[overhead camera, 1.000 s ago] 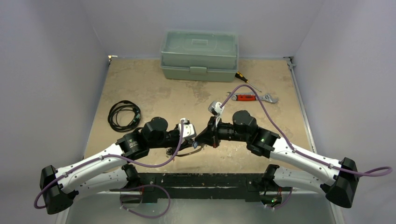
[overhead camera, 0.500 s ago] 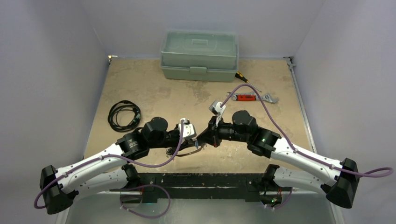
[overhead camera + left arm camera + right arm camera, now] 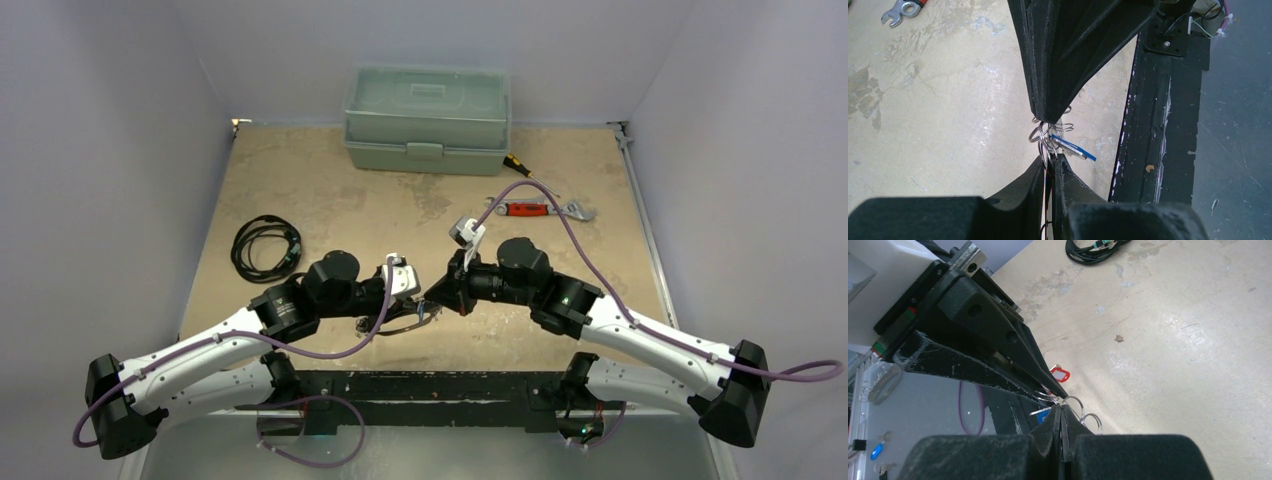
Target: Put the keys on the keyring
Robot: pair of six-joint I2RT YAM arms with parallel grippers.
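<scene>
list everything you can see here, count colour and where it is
table: 1, tan, scuffed, fills the middle
toolbox: 1, pale green, closed, far edge
screwdriver: 1, black and yellow handle, right of the toolbox
wrenches: 2, one silver with red handle, one plain silver, far right
cable: 1, black, coiled, left side
keyring: 1 bunch of silver wire loops, between the two pincer tips
blue tag: 1, hanging from the bunch
red tag: 1, beside the left pincer's tip
left arm: 1, black and white, purple cable
right arm: 1, same colours
left pincer: 1, black, shut on the keyring
right pincer: 1, black, shut, tip at the same bunch
</scene>
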